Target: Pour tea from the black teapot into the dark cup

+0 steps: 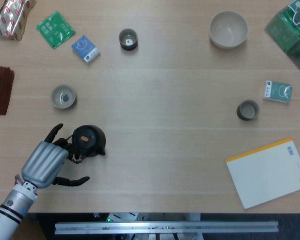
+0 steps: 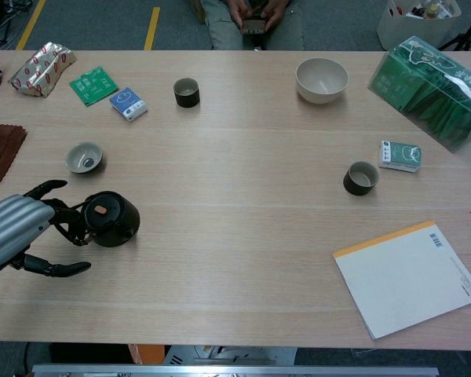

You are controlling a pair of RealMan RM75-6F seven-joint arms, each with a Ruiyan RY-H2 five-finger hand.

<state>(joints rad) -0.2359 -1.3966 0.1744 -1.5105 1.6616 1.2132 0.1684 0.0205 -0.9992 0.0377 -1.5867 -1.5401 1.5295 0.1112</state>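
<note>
The left hand (image 1: 44, 163) sits at the table's (image 1: 165, 165) near-left corner, fingers spread and curled toward the black teapot (image 1: 88, 141), which stands just at its two o'clock. Whether the fingertips grip the handle I cannot tell (the chest view shows them at the pot's left side). A dark cup (image 1: 128, 39) stands far at twelve o'clock, another (image 1: 248, 110) at three. Only the chest view shows a seated person (image 2: 253, 19) beyond the far edge.

Left hand (image 1: 45, 163): a ribbed silver-grey back shell and black fingers (image 1: 54, 131) are seen.
Wrist: a pale grey cuff (image 1: 21, 191) is seen.
Forearm (image 1: 2, 216): white, ringed by black bands.
</note>
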